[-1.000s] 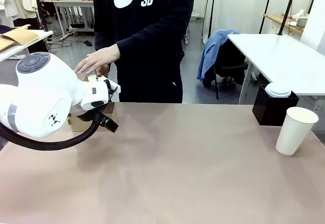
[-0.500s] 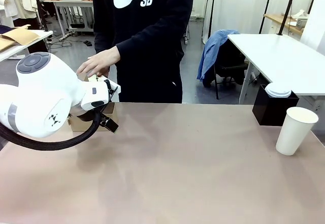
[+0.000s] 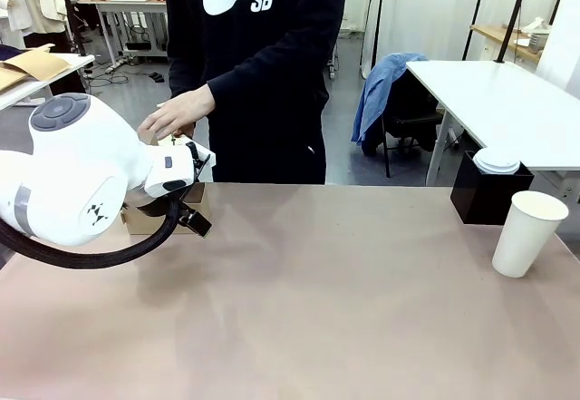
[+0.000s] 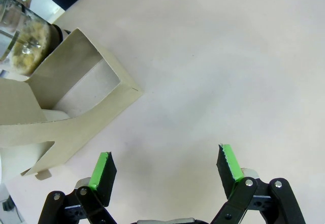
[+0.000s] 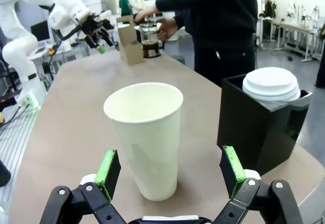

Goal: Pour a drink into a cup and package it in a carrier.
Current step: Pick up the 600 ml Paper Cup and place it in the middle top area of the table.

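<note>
The tall, tapered white paper cup (image 3: pixel 528 233) stands open-topped near the right edge of the tan table (image 3: pixel 317 309), just beside a black box (image 3: pixel 485 199) that carries a stack of white plastic lids (image 3: pixel 497 160); the right gripper (image 5: pixel 170 165) sits close behind the cup with its jaws spread wide, a green pad to either side of it and neither touching. Over at the far left the small brown cardboard carrier (image 3: pixel 136 222) rests on the table, half hidden behind the bulky white left arm (image 3: pixel 72 182); the left gripper (image 4: pixel 166 165) hangs over bare tabletop just beside the carrier, jaws wide apart and holding nothing. The clear glass jug (image 5: pixel 149 37) stands right behind the carrier at the table's far edge; the dark brown drink (image 5: pixel 149 46) fills only its lower part. A person in a black hooded top (image 3: pixel 263 64) stands at the far side; one hand (image 3: pixel 178 112) lies flat on top of the jug, pressing its plunger down; from the right wrist the other hand (image 5: pixel 166 28) shows at the jug's side, though whether it grips the handle I cannot tell.
</note>
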Controlling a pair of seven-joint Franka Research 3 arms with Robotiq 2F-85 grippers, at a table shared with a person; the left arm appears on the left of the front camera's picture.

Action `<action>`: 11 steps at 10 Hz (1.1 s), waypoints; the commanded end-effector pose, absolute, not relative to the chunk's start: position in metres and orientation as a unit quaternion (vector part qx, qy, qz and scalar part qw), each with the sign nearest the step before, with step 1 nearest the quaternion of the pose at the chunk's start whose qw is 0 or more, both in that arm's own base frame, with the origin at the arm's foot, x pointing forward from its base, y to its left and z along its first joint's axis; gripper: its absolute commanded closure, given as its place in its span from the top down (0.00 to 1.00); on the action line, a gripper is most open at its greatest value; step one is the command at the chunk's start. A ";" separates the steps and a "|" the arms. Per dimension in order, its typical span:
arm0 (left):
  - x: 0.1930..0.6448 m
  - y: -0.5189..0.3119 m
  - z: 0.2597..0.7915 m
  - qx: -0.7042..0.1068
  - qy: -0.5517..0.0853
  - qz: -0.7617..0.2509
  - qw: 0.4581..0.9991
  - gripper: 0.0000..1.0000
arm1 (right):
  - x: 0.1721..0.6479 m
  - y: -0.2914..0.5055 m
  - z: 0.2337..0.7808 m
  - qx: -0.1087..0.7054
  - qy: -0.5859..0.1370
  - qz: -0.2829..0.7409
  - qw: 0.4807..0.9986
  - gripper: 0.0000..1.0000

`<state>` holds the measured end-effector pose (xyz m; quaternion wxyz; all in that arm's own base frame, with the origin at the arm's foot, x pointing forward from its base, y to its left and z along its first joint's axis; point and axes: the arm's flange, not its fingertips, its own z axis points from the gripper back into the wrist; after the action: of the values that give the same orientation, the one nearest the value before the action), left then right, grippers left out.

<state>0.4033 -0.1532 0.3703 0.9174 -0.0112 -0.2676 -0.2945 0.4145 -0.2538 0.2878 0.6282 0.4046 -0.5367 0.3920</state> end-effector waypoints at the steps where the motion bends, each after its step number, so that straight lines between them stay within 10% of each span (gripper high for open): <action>1: 0.403 -0.152 0.370 -0.012 -0.268 -0.294 0.918 1.00 | 0.425 -0.245 0.279 0.428 -0.542 0.381 0.615 1.00; 11: 0.403 -0.152 0.370 -0.012 -0.268 -0.294 0.918 1.00 | 0.414 -0.204 0.239 0.418 -0.585 0.360 0.595 1.00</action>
<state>0.4033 -0.1532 0.3703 0.9174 -0.0112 -0.2675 -0.2944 0.4138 -0.2133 0.2391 0.6006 0.4355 -0.5667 0.3585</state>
